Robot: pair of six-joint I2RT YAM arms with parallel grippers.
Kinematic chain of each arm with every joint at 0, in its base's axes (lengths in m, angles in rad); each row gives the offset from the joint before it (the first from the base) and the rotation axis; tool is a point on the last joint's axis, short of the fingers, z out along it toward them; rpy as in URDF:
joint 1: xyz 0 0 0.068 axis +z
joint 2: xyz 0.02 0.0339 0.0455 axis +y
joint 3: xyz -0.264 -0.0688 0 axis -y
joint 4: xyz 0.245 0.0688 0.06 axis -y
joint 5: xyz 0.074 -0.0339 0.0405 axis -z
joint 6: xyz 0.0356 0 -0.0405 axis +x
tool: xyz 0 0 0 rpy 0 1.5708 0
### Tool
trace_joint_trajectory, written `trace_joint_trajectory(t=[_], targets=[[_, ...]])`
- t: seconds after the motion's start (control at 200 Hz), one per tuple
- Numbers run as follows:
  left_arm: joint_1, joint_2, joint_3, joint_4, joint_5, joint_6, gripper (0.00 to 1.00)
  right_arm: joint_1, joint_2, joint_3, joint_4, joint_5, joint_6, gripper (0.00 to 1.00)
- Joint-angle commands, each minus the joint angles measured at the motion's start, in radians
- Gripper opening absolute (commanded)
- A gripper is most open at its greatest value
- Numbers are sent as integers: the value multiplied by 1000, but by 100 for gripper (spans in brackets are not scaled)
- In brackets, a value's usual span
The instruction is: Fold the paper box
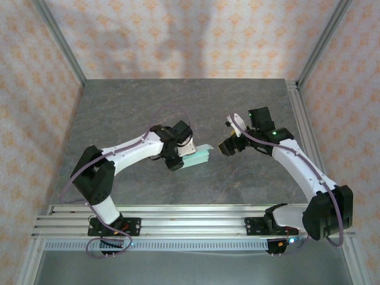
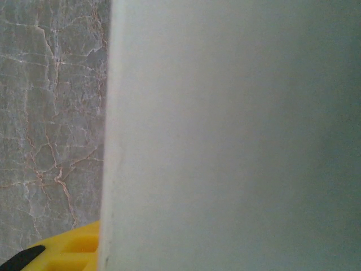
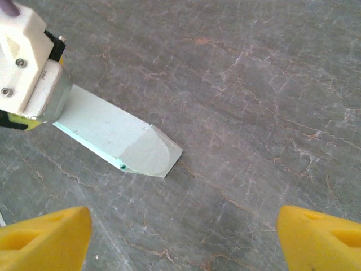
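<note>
The paper box (image 1: 199, 156) is a flat, pale mint-green card sleeve held just above the grey table near the middle. My left gripper (image 1: 180, 159) is partly open around its left end. Seen from the right wrist, the box (image 3: 104, 125) sticks out of the left gripper (image 3: 31, 73), and its rounded end flap (image 3: 153, 156) is bent down towards the table. The box's pale face (image 2: 237, 135) covers most of the left wrist view, beside one yellow finger (image 2: 67, 251). My right gripper (image 1: 228, 147) stands open a short way right of the box, its yellow fingertips (image 3: 45, 237) wide apart with nothing between them.
The grey marbled table (image 1: 178, 107) spreads behind and around the box. Metal frame posts (image 1: 59, 41) and patterned walls close in the back and sides. An aluminium rail (image 1: 190, 222) carries both arm bases at the near edge.
</note>
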Motion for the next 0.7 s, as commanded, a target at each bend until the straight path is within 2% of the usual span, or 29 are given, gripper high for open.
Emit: trace_joint_trajectory(t=[0.0, 0.13, 0.37, 0.546, 0.696], targets=[[6, 35, 23, -67, 25, 34, 49, 15, 21, 50, -53, 10, -70, 85], [14, 31, 21, -44, 48, 26, 59, 30, 43, 59, -50, 9, -95, 85], [38, 14, 7, -4, 94, 14, 66, 75, 62, 28, -33, -22, -266, 84], [41, -7, 0, 5, 121, 8, 73, 95, 83, 27, -25, -25, -314, 83], [43, -12, -8, 12, 121, 2, 73, 114, 124, 43, -37, -14, -333, 76]])
